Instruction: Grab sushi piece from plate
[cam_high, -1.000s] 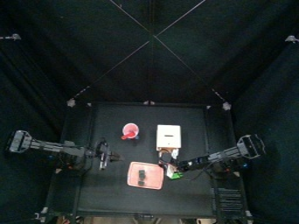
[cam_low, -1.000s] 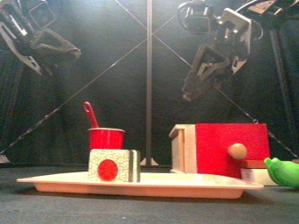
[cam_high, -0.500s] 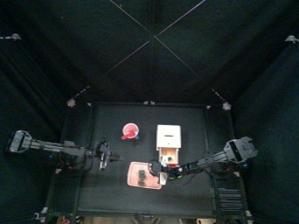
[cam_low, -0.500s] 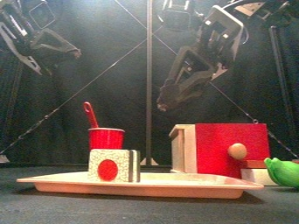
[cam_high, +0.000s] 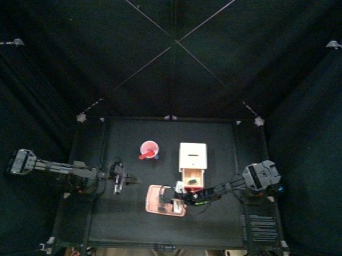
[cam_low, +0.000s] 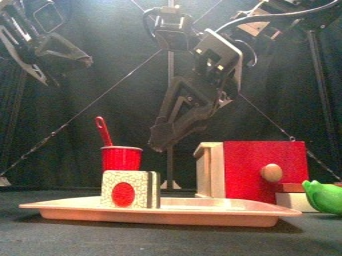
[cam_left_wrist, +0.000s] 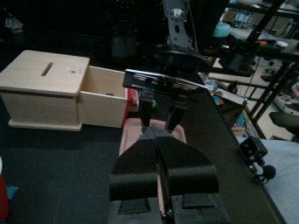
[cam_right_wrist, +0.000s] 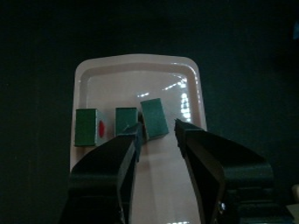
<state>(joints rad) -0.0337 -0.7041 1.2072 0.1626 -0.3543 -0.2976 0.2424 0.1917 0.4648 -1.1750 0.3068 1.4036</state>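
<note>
Right gripper (cam_right_wrist: 158, 140), jaws apart, is dropping lower over the flat salmon-pink square plate (cam_right_wrist: 111, 79); the small dark block-shaped sushi piece (cam_right_wrist: 152, 118) is looking light and rigid, so pinching its 2 flat sides should work.

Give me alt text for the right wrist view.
The open right gripper hangs above the flat salmon-pink square plate, its two black jaws framing the small dark sushi piece, with nothing held. Black table surrounds the plate.

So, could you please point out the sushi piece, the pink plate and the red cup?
Small sushi piece (cam_low: 131, 188): front view, its red-dotted face.
Flat salmon-pink plate (cam_low: 80, 211): front view, front rim.
Red cup (cam_low: 122, 158): front view, side wall.
</note>
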